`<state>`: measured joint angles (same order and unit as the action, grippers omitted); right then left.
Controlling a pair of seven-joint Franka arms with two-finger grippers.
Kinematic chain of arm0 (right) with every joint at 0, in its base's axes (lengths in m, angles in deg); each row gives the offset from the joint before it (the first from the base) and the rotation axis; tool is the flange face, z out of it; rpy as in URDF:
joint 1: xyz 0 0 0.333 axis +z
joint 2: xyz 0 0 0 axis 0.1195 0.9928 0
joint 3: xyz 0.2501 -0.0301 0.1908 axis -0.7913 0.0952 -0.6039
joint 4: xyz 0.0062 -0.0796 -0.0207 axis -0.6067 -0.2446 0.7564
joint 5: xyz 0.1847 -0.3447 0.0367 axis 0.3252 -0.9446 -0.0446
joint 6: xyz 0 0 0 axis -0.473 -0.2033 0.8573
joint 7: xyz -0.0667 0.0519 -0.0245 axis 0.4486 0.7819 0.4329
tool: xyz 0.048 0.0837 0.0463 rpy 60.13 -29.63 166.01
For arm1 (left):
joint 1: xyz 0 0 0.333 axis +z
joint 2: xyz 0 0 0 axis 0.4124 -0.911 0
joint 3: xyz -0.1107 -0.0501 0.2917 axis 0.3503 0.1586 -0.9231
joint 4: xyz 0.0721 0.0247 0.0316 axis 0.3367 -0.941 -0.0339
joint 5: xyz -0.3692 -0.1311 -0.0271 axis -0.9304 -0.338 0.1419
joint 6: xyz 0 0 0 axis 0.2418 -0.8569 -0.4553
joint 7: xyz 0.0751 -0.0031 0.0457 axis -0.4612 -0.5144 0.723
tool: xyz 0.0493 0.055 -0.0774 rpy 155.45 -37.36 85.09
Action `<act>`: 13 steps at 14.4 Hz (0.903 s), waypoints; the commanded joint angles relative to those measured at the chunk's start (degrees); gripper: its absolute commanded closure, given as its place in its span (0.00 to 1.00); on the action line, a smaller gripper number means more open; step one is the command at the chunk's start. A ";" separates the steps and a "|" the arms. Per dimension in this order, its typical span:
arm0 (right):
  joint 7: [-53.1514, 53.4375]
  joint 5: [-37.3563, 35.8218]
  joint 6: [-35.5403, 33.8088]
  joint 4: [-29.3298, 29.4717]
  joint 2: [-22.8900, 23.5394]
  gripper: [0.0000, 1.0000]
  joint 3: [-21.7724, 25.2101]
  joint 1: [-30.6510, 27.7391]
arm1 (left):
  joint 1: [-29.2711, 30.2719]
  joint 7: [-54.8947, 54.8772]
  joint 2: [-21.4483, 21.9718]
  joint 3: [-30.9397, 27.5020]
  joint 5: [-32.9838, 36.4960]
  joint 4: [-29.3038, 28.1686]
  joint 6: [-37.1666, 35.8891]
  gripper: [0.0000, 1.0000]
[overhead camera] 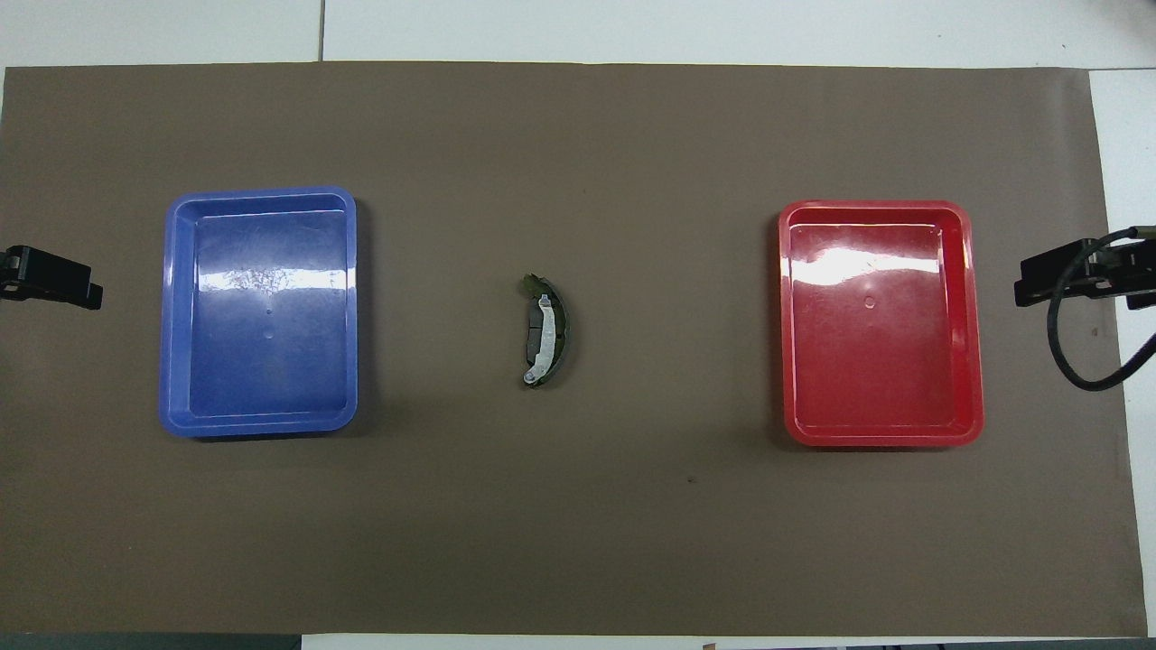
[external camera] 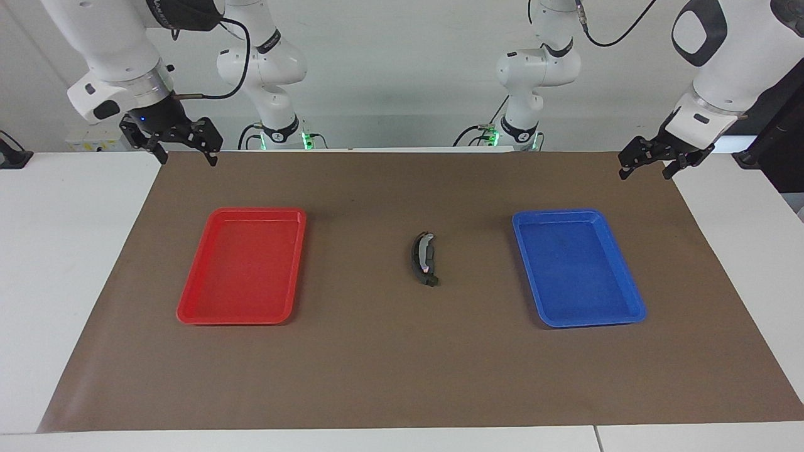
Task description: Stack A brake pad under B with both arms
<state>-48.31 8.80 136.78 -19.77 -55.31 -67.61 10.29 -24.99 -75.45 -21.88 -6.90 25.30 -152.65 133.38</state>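
Note:
The crescent-shaped black brake shoe B (external camera: 424, 257) with its silvery strip lies on the brown mat midway between the two trays; it also shows in the overhead view (overhead camera: 545, 331). A small dark pad (overhead camera: 527, 338) peeks out from under its inner curve; most of it is hidden. My right gripper (external camera: 186, 157) is open and empty, up over the mat's edge beside the red tray, and shows in the overhead view (overhead camera: 1048, 278). My left gripper (external camera: 644, 172) is open and empty, waiting over the mat's edge beside the blue tray, and shows in the overhead view (overhead camera: 63, 282).
An empty red tray (external camera: 188, 312) lies toward the right arm's end of the table and an empty blue tray (external camera: 634, 314) toward the left arm's end. A black cable (overhead camera: 1066, 361) hangs by the right gripper. The brown mat (external camera: 402, 364) covers the table's middle.

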 commanded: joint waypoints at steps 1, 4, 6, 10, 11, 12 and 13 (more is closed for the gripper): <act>0.38 0.92 0.48 -1.02 -0.52 0.00 -0.49 0.09 | -0.16 -0.31 0.41 -0.35 -0.31 -0.95 1.04 0.01; 0.55 0.92 2.50 -2.35 -1.22 0.00 -0.58 1.23 | -0.24 -0.31 0.41 -0.35 -0.31 -0.95 1.04 0.01; -0.06 0.92 2.59 -2.17 -1.05 0.00 -0.50 1.06 | -0.16 -0.31 0.41 -0.35 -0.31 -0.95 1.04 0.01; 0.02 0.83 2.50 -1.99 -1.14 0.00 -0.49 0.88 | -0.24 -0.31 0.41 -0.35 -0.31 -0.95 1.04 0.01; -0.33 0.13 2.68 -1.99 -1.14 0.00 -0.49 0.88 | -0.24 -0.31 0.41 -0.35 -0.31 -0.95 1.04 0.01; -0.76 -0.05 2.94 -1.99 -1.05 0.00 -0.49 0.88 | -0.24 -0.31 0.41 -0.35 -0.31 -0.95 1.04 0.01; -1.12 -0.05 3.38 -1.99 -1.05 0.00 -0.49 0.71 | -0.16 -0.31 0.41 -0.35 -0.31 -0.95 1.04 0.01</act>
<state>-48.29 8.83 138.54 -20.43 -55.37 -67.90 11.72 -24.99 -75.45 -21.88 -6.90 25.30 -152.65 133.38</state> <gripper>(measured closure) 0.000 0.004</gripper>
